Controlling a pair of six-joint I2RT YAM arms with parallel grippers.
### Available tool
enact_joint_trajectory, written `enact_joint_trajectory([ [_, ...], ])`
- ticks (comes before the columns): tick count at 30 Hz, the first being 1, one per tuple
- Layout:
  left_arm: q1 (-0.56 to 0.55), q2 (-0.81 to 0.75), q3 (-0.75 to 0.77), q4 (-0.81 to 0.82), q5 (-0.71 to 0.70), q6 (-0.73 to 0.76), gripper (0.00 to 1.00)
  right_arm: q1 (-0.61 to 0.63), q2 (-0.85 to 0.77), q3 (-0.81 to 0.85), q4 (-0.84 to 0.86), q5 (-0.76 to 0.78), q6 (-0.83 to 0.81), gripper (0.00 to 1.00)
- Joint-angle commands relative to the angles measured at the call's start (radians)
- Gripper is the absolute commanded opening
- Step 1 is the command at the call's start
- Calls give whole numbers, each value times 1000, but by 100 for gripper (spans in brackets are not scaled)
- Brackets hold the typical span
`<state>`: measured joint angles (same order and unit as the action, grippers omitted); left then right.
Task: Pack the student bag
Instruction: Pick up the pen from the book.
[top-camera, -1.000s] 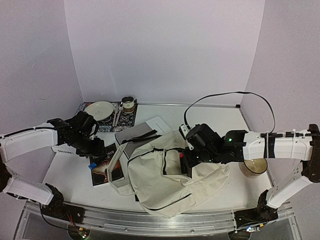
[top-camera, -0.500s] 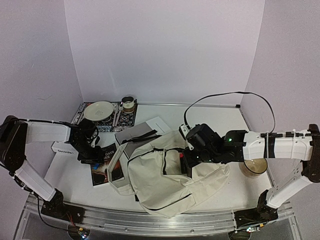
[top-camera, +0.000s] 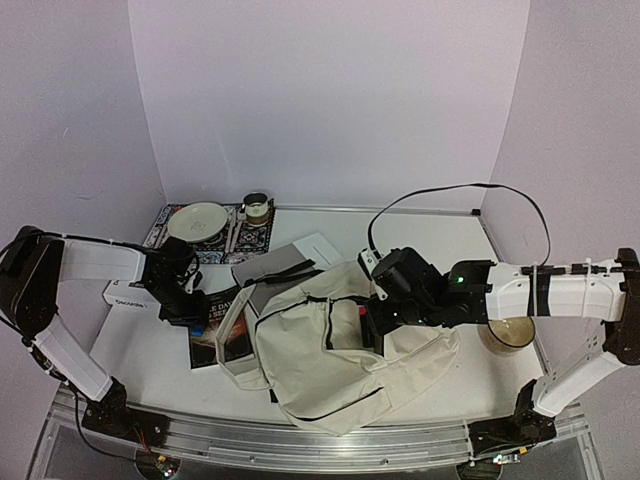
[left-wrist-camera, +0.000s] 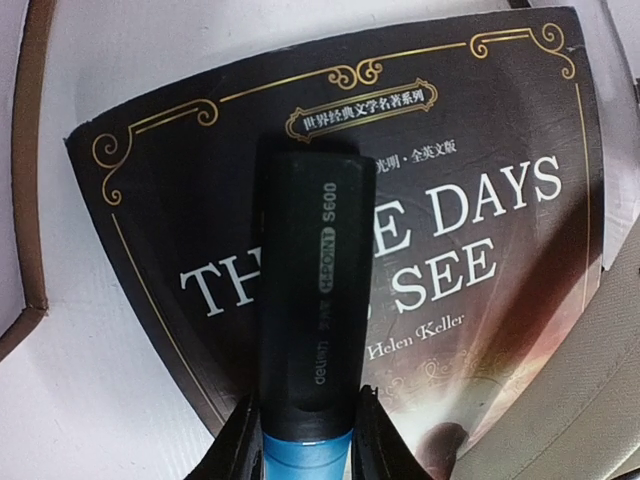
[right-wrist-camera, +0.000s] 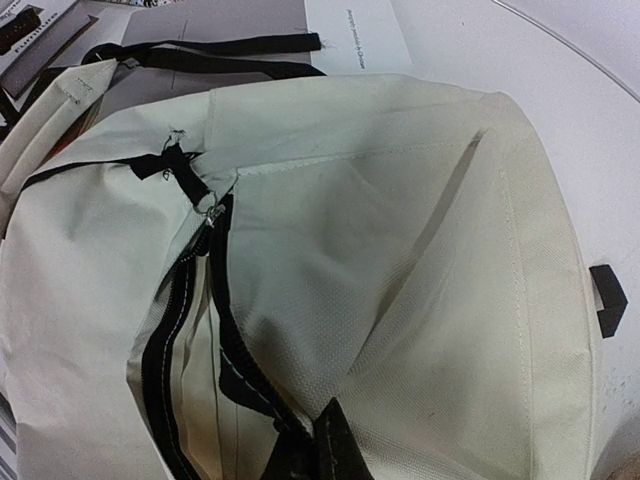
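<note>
1. Your left gripper (left-wrist-camera: 308, 445) has its fingers clamped on a highlighter (left-wrist-camera: 308, 290). It grips only the blue end, so the long black cap sticks out unsupported above the book (left-wrist-camera: 470, 260). Risk: the pen pivots or slides out on a fast swing. Carry it slowly.
2. Your right gripper (right-wrist-camera: 320, 455) is pinched onto a fold of the student bag (top-camera: 335, 365) beside the black zipper (right-wrist-camera: 165, 330), holding that edge up. The bag lies slumped at the middle front of the table, between the arms. Risk: the thin cloth creeps out of the pinch and the mouth falls shut.
3. The zipper gap looks narrow, and its depth cannot be judged. Risk: you release over the outer cloth and the highlighter rolls away.
4. A loose black strap (right-wrist-camera: 215, 45) lies on the far side of the bag. Risk: a low approach snags it and drags the bag.
5. A bowl (top-camera: 508, 335) sits just beside the right forearm. Risk: repositioning that arm knocks it.
</note>
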<state>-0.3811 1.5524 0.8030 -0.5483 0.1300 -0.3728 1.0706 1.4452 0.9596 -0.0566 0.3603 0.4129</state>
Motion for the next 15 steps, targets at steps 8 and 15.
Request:
enact_joint_trajectory([
  [8, -4, -204, -42, 18, 173, -82, 5, 6, -35, 4, -8, 24, -5, 0],
  [15, -7, -384, -60, 20, 320, -134, 2, 7, -33, 8, -1, 19, -4, 0],
])
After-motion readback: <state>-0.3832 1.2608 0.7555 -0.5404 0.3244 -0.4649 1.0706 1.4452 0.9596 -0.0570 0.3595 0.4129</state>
